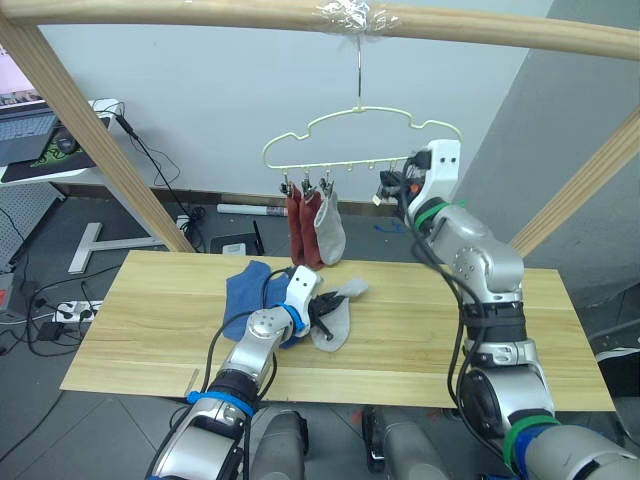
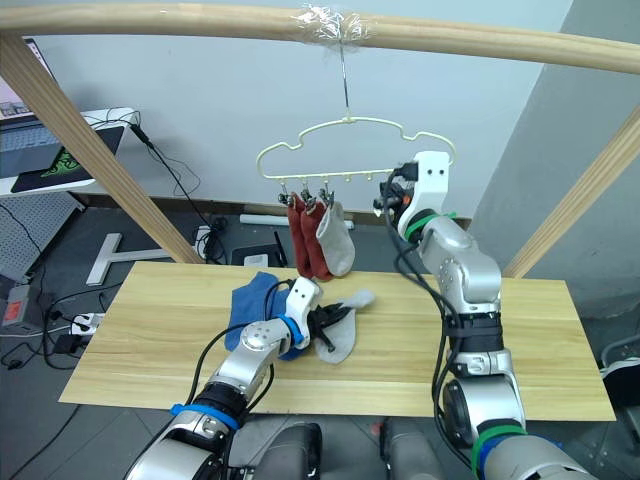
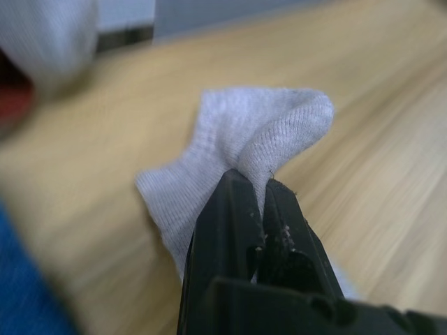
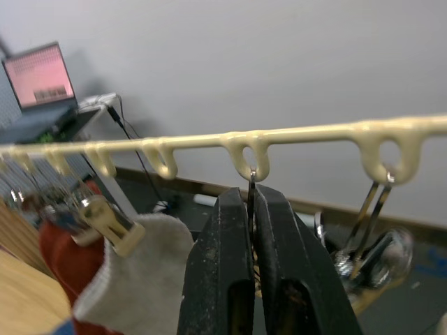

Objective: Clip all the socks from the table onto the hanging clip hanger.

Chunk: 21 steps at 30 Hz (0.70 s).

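The counter (image 1: 420,340) is a long light wood plank with clear grain, sitting inside a chunky wooden frame (image 1: 200,14). Behind it there's a pale wall, a grey floor with cables, and a small white desk with a laptop (image 1: 22,128) off to the left.

The clip hanger (image 1: 360,140) hangs by its hook from the top bar of the frame. Three socks are already clipped along its left end: two rust red socks (image 1: 301,232) and one grey sock (image 1: 330,235). On the counter I count a blue sock (image 1: 247,292) bunched up, possibly two piled together, hard to separate, and one more light grey sock (image 1: 338,312) just beside it.

The left tool (image 1: 322,312) is down on the counter with its fingers pressed together, pinching a fold of that light grey sock. The right tool (image 4: 253,209) is up at the hanger's bottom bar, closed around a metal clip (image 4: 250,187), which is mostly hidden between the fingers.
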Motion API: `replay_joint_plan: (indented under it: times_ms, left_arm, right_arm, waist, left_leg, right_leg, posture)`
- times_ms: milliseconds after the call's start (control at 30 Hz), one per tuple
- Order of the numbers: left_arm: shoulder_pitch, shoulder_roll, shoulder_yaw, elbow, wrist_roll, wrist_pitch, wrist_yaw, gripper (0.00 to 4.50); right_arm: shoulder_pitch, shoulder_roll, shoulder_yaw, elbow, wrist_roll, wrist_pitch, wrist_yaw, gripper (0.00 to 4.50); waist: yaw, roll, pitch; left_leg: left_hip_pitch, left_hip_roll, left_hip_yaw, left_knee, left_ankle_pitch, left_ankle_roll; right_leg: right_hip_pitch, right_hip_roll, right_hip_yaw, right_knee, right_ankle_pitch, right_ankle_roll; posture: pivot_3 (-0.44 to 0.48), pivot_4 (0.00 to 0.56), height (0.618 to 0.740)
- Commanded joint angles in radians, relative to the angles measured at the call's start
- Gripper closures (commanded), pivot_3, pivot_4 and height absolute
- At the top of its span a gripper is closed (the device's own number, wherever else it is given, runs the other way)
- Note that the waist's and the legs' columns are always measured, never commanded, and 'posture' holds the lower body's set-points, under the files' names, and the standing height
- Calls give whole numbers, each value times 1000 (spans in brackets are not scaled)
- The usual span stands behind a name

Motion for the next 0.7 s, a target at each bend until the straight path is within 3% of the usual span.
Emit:
replay_joint_plan:
  times_ms: [33,300,433,700]
  left_arm:
    - [37,-10,11,-166,-55,1,-35,4475]
    - [57,-46,48,-443,-97,20,50,4475]
    - [29,-80,62,-472,-92,38,119,4475]
    - [2,-92,49,-465,-95,45,131,4475]
  right_arm:
    - [-47,-34,-88,16,89,124,-20,4500]
    - [-152,-81,-245,81,259,371,-84,4500]
    - [-161,-99,-269,93,301,425,-95,4500]
    - [-174,-80,-314,69,385,497,-151,4500]
  waist:
    - [0,0,0]
    - [0,0,0]
    - [0,0,0]
    - [-1,0,0]
  left_leg:
    - [0,0,0,0,0,0]
    - [0,0,-1,0,0,0]
    - [0,-1,0,0,0,0]
    - [0,-1,-1,0,0,0]
  right_leg:
    - [0,0,0,0,0,0]
    - [0,0,0,0,0,0]
    - [1,0,0,-1,0,0]
    - [1,1,0,-1,0,1]
  posture:
    - [-53,226,740]
    - [-46,220,740]
    - [-41,219,740]
    - [-41,223,740]
